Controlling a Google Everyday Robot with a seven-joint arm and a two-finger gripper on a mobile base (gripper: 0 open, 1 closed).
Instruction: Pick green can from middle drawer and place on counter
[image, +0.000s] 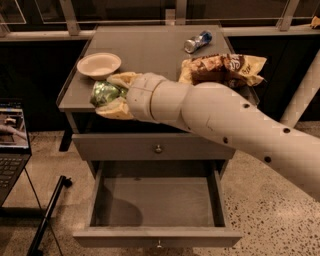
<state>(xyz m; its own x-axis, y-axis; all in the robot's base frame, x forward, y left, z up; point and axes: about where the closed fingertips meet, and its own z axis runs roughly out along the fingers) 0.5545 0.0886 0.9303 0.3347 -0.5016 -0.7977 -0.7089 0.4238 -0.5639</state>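
My gripper (111, 93) is shut on the green can (103, 93), which lies sideways between the two tan fingers. It hangs over the front left part of the counter (150, 50), just in front of the white bowl. The pale arm reaches in from the lower right across the cabinet front. The middle drawer (157, 235) stands pulled out below and its grey inside is bare. The closed drawer front above it (157, 147) has a small round knob.
A white bowl (99, 64) sits at the counter's left. A blue-and-silver can (197, 41) lies at the back right. A brown chip bag (225, 69) lies at the right. A laptop (12, 137) stands at the left, a black stand leg below it.
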